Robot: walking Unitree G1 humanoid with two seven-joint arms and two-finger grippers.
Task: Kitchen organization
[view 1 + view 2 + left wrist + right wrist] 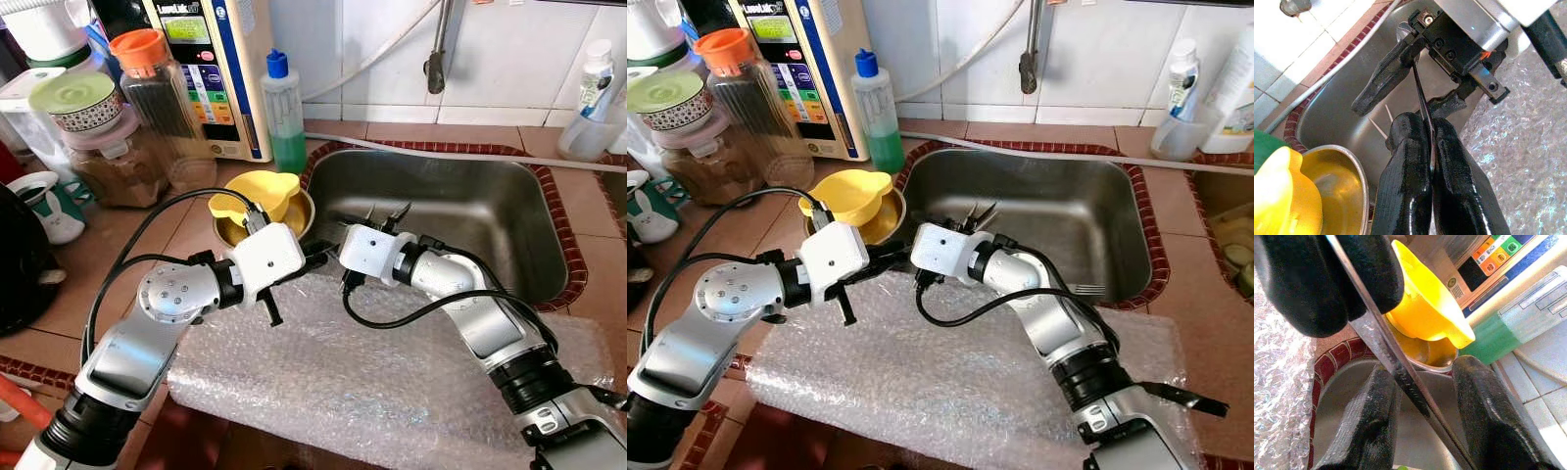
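While the two arms meet over the near left corner of the sink (549, 245), a hand-over looks to be the step in hand: the left gripper (1431, 142) has its fingers pressed shut on a thin metal utensil (1396, 367), probably a fork or a knife, though its ends are too poorly seen to tell. The utensil's shaft runs between the fingers of the right gripper (1422, 396), which stand apart on either side of it without touching. Just behind the grippers, a yellow cup (257, 192) sits in a steel bowl (233, 231) on the counter, and bubble wrap (392, 382) lies in front of the sink. Next, the right gripper would need to close squarely on the shaft before the left lets go, or the utensil may drop into the sink.
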